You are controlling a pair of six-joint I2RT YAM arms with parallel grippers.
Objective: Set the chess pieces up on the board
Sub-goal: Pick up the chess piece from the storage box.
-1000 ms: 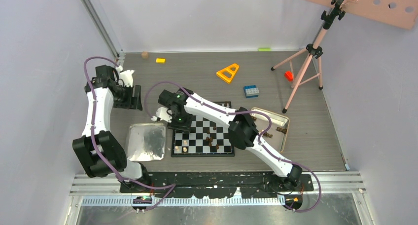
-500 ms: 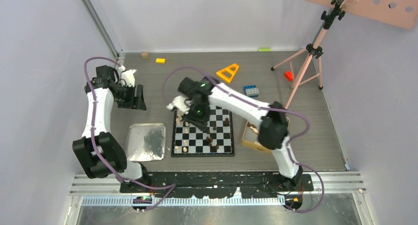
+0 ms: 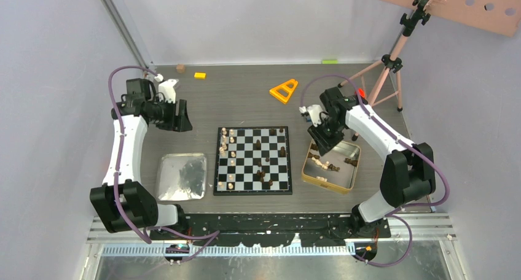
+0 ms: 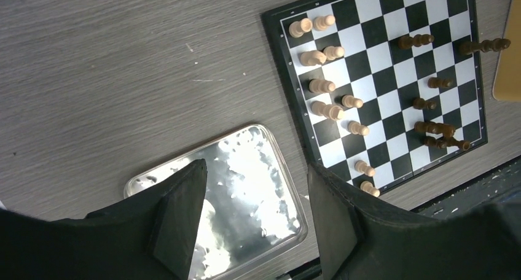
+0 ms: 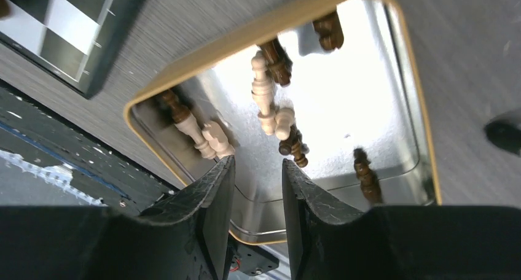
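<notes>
The board (image 3: 253,192) lies flat at the table's middle. Light chess pieces (image 3: 225,146) stand down its left side and dark ones (image 3: 265,163) are scattered on its right half; the left wrist view shows the same light pieces (image 4: 325,83). More pieces, light (image 5: 263,99) and dark (image 5: 276,59), lie in the gold-rimmed tin (image 3: 332,188) right of the board. My right gripper (image 3: 321,139) hangs open over the tin's back-left corner, nothing between its fingers (image 5: 258,163). My left gripper (image 3: 182,119) is open and empty, high above the table behind the silver tray (image 4: 246,157).
The silver tray (image 3: 181,177) sits left of the board. An orange triangle (image 3: 284,91), a yellow brick (image 3: 199,75) and a brown cube (image 3: 180,67) lie at the back. A pink tripod (image 3: 381,77) stands at the back right, by a red piece (image 3: 360,93).
My right arm has swung from over the board's left side across to the tin on the right. My left gripper has shifted slightly back and to the right.
</notes>
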